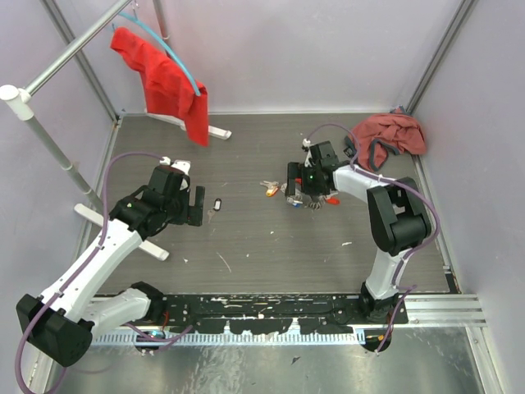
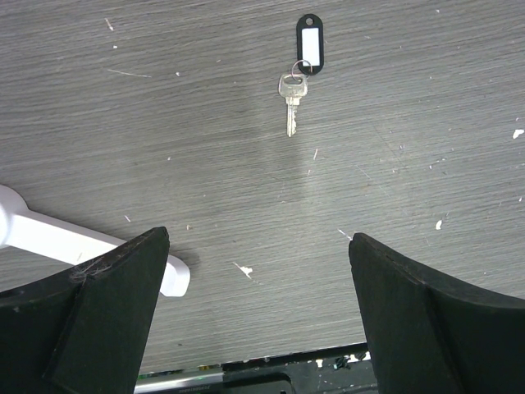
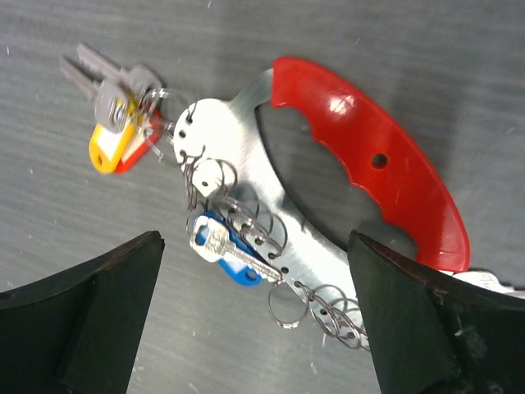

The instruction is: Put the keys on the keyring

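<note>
The keyring (image 3: 246, 139) is a curved silvery plate with a red grip (image 3: 369, 156) and several thin wire loops (image 3: 289, 305) along its edge. It lies flat on the table. A silvery key with a blue head (image 3: 230, 250) hangs on one loop. Two keys with a yellow and red head (image 3: 119, 135) lie at the plate's end. My right gripper (image 3: 256, 254) is open and hovers above the blue key and loops, holding nothing; it also shows from above (image 1: 305, 199). My left gripper (image 2: 258, 246) is open and empty, short of a silvery key (image 2: 291, 98) with a black tag (image 2: 308, 45).
A white rack foot (image 2: 49, 238) lies by my left finger. A red cloth (image 1: 168, 78) hangs on the rack at the back left. A dull red cloth (image 1: 394, 131) lies at the back right. Side walls enclose the table.
</note>
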Available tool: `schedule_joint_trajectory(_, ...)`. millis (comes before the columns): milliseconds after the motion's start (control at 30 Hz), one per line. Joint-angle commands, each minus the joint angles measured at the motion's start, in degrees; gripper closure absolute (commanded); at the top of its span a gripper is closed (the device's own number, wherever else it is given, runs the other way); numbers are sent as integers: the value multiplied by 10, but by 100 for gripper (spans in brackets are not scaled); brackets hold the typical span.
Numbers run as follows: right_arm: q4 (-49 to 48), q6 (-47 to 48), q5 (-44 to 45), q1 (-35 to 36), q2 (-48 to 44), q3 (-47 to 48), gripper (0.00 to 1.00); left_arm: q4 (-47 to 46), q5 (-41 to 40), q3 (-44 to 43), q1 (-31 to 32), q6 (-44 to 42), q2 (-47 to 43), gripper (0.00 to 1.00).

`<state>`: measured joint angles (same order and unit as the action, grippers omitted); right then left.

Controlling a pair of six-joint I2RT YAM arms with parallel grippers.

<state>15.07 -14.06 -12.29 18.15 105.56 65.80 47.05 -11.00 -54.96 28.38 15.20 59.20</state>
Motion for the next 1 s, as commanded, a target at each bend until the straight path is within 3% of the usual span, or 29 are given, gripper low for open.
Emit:
schedule_joint_trajectory(0,9,-9,52,22,-56,-9,0,0,5,4,0,-5,0,2)
schedule_joint_trajectory(267,35,25,144,85,-75,46,4,14,2,3,0,-5,2,2)
schedule_joint_trajectory(467,57,45,123,115,-17,96,29,16,5,1,0,-6,8,2)
schedule_joint_trajectory(567,72,50,123,116,5,120,36,16,7,2,1,-6,8,2)
schedule_joint_trajectory(967,116,57,168,121,49,157,41,16,10,1,0,-8,12,1)
